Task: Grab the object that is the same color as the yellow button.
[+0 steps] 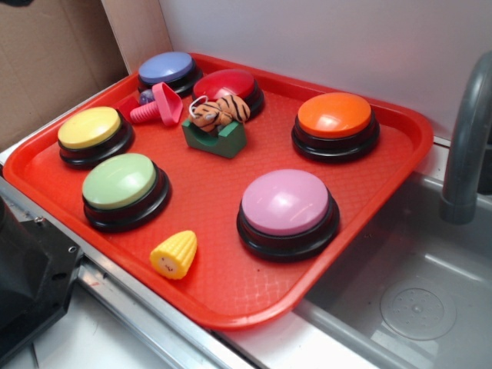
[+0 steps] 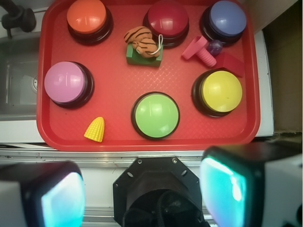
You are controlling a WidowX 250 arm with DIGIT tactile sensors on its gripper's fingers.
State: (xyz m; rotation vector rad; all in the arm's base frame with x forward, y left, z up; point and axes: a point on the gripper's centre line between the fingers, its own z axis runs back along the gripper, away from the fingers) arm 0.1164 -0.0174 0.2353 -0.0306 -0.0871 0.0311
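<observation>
Lying near the red plastic tray's [image 1: 69, 201] front edge, small yellow ribbed corn-cob toy [image 1: 174, 254].
Pincer [image 2: 142, 194] fingers spread wide, holding nothing, hovering off-tray.

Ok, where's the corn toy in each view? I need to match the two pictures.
Exterior: the corn lies near the tray's front edge, left of the pink button and below the green button.
Wrist: the corn sits at lower left of the tray, between the pink button and the green button.
Shared landmark: the green button, the corn's neighbour in both views.
</observation>
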